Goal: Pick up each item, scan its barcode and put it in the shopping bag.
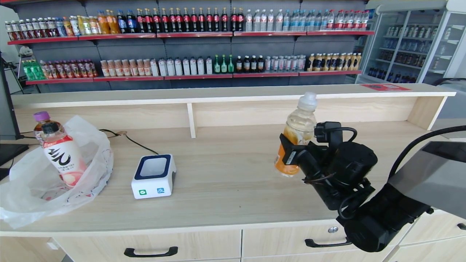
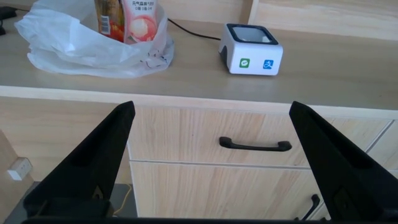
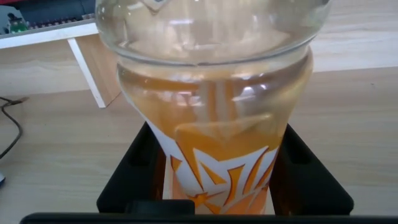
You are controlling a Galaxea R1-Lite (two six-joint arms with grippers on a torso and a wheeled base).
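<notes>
Our right gripper [image 1: 291, 151] grips the orange bottle [image 1: 299, 127], nearly upright, above the counter [image 1: 225, 174]. Our left gripper [image 2: 211, 107] hangs low before the drawers [image 2: 186, 134], fingers spread wide.

Light: bright and even; we log faint shadow beside the scanner [image 1: 153, 176]. Glare: white highlights on the bottle [image 1: 298, 125], right of the scanner. Distortion: shelves [image 1: 189, 35] behind the scanner bow toward the edges.

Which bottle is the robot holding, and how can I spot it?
Look at the long wooden counter. Above its right side, the right gripper holds a bottle in the air. It has an orange label and a pale cap, unlike the purple-capped bottle in the bag on the left.
</notes>
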